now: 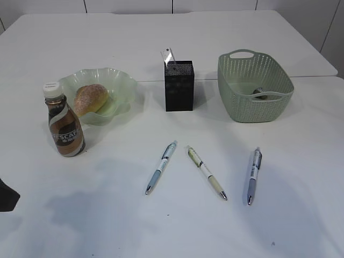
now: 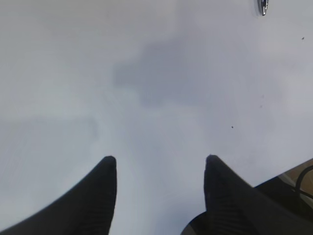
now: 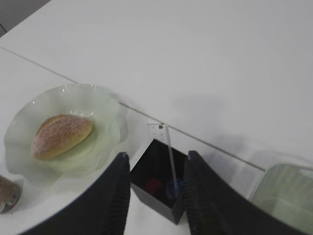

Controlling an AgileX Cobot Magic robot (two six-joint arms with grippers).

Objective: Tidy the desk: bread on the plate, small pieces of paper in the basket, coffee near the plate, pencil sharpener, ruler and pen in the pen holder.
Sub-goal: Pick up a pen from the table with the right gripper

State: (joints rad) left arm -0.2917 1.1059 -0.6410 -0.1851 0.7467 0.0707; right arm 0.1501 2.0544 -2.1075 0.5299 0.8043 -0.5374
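The bread (image 1: 90,98) lies on the green plate (image 1: 122,81), with the coffee bottle (image 1: 64,122) beside it. The black pen holder (image 1: 179,88) holds a clear ruler (image 1: 169,56). Three pens (image 1: 161,166) (image 1: 206,172) (image 1: 253,174) lie on the table in front. The basket (image 1: 255,102) holds a small piece of paper (image 1: 260,94). My right gripper (image 3: 156,155) is open and empty, pointing toward the pen holder (image 3: 159,205), where the ruler (image 3: 169,156) and a red (image 3: 153,186) and a blue object show inside. My left gripper (image 2: 161,159) is open and empty over bare table; only its dark edge (image 1: 7,196) shows in the exterior view.
The right wrist view shows the bread (image 3: 61,134) on the plate (image 3: 105,105) and the basket's corner (image 3: 288,196). A pen tip (image 2: 263,6) shows at the top of the left wrist view. A seam (image 1: 322,77) crosses the table behind the objects.
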